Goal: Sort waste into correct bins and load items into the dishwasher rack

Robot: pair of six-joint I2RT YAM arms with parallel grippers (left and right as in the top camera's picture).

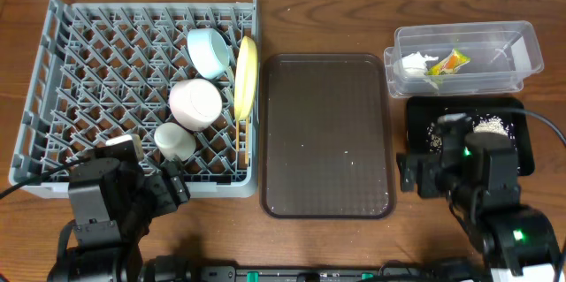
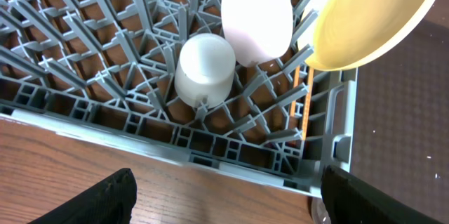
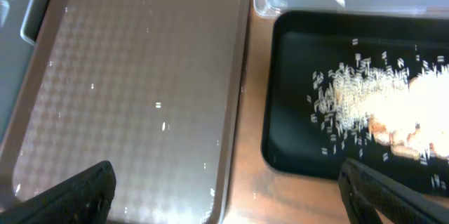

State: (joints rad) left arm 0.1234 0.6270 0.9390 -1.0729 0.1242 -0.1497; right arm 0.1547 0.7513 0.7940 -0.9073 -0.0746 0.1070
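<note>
Loose white-beige rice scraps (image 3: 359,97) lie scattered in the glossy black tray (image 3: 295,48), just ahead of the right gripper (image 3: 226,182), jaws wide apart and empty; the left gripper (image 2: 226,182) gapes beside the dishwasher rack (image 2: 84,41).

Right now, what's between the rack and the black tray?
The brown tray lies between the rack and the black tray. It holds nothing but a few white specks. The overhead view shows this best.
</note>
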